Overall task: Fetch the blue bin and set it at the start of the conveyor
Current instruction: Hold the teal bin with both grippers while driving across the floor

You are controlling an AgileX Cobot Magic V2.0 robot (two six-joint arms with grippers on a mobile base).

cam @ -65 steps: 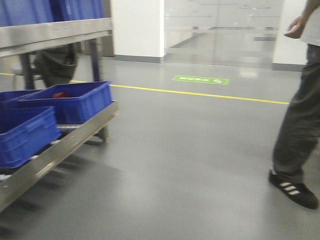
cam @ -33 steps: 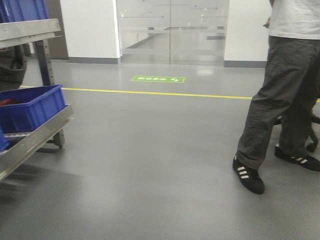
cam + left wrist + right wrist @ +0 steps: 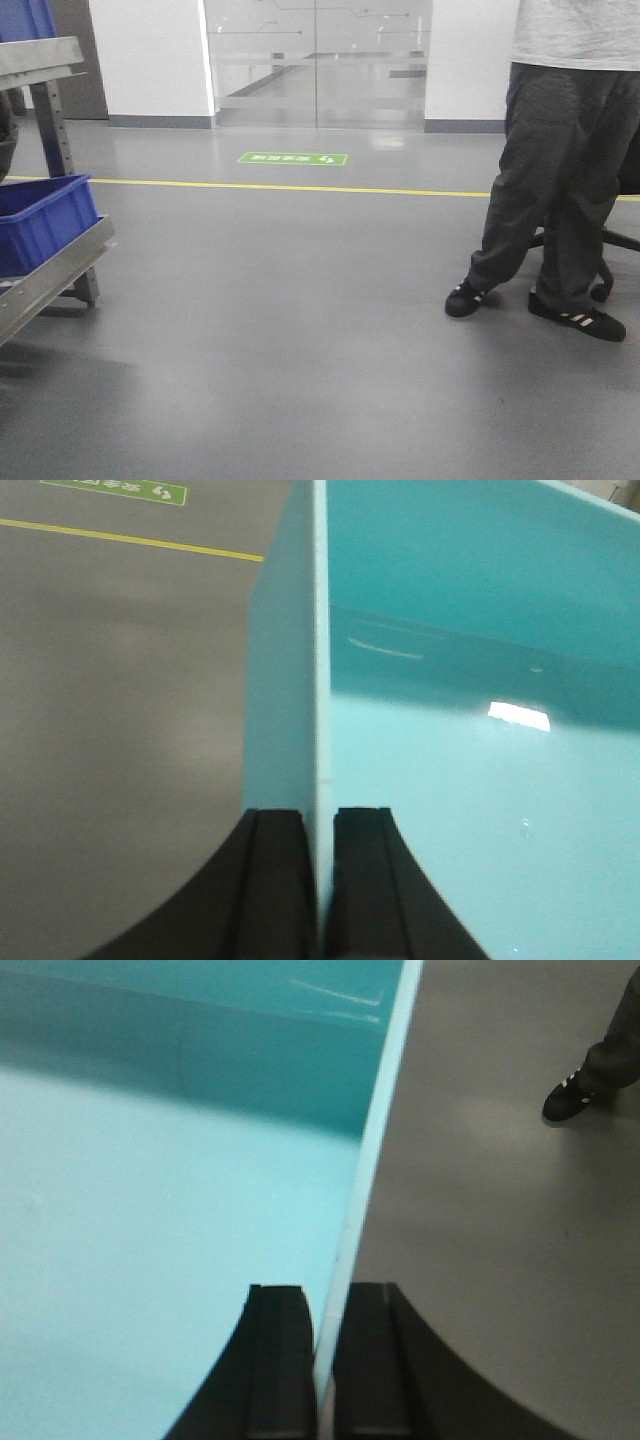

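Pale turquoise blue bin [image 3: 480, 780], smooth glossy walls, thin straight rim

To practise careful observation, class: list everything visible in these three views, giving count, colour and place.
blue bin: one, pale turquoise, held at two walls.
dark blue crates: two, on the rack.
steel rack: one, silver, far left.
floor line: one, yellow, mid-distance.
floor sign: one, green, beyond the line.
person: one, dark trousers, black shoes, right.
left end effector: one, black, clamping the bin's wall.
right end effector: one, black, clamping another wall.

Dark-blue bin [image 3: 42, 222] left, person [image 3: 560, 180] right
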